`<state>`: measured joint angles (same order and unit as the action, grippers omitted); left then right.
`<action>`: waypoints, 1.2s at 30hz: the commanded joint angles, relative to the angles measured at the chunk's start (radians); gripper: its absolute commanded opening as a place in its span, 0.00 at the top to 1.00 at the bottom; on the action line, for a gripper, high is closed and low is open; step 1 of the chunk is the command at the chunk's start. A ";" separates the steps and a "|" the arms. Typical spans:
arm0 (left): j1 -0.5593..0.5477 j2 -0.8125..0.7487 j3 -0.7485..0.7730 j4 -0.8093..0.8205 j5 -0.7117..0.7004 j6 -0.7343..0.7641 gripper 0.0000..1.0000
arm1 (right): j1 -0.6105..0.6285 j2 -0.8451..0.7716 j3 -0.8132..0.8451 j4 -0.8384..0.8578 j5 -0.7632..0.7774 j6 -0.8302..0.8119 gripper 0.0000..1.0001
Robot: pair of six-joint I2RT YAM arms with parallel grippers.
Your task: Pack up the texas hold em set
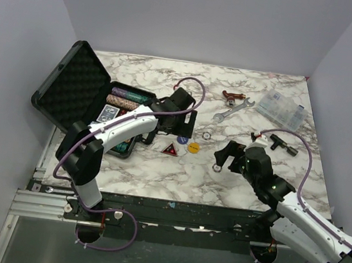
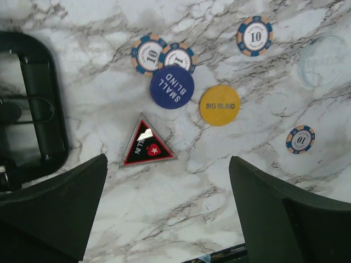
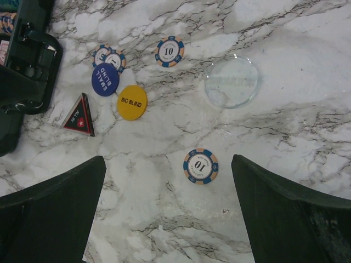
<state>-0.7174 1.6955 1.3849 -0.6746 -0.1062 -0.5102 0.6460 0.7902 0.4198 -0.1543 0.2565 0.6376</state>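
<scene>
The black briefcase (image 1: pixel 71 88) lies open at the left, with rows of chips (image 1: pixel 124 102) inside. On the marble lie a triangular disc (image 2: pixel 147 145), a blue SMALL BLIND disc (image 2: pixel 171 87), a yellow BIG BLIND disc (image 2: pixel 219 105), a clear disc (image 3: pixel 231 82) and several "10" chips. My left gripper (image 2: pixel 167 181) is open and empty above the table, just near of the triangular disc. My right gripper (image 3: pixel 169 181) is open and empty, with one "10" chip (image 3: pixel 200 165) lying between its fingers. A card deck can be made out.
A silver wrench (image 1: pixel 231 109), a small red tool (image 1: pixel 232 97), a clear compartment box (image 1: pixel 283 108) and a black T-shaped part (image 1: pixel 278 142) lie at the back right. The briefcase's rim (image 3: pixel 27 66) is just left of the discs.
</scene>
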 commanded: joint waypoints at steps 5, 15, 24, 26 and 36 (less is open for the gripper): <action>0.007 -0.077 -0.155 0.043 0.032 -0.149 0.10 | -0.002 -0.024 0.008 -0.004 0.019 0.012 0.00; -0.001 -0.022 -0.161 0.017 0.239 0.304 0.08 | -0.002 -0.084 -0.029 0.009 -0.023 -0.019 0.00; -0.018 0.120 -0.089 -0.023 0.193 0.385 0.08 | -0.002 -0.158 -0.050 0.005 -0.010 -0.019 0.00; -0.024 0.149 -0.075 -0.027 0.160 0.389 0.06 | -0.001 -0.174 -0.055 0.006 -0.008 -0.018 0.00; -0.036 0.235 -0.044 -0.044 0.081 0.392 0.05 | -0.002 -0.208 -0.062 0.007 -0.011 -0.023 0.00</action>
<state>-0.7422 1.9110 1.3182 -0.6968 0.0486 -0.1375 0.6460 0.5934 0.3706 -0.1577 0.2459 0.6270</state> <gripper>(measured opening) 0.958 0.998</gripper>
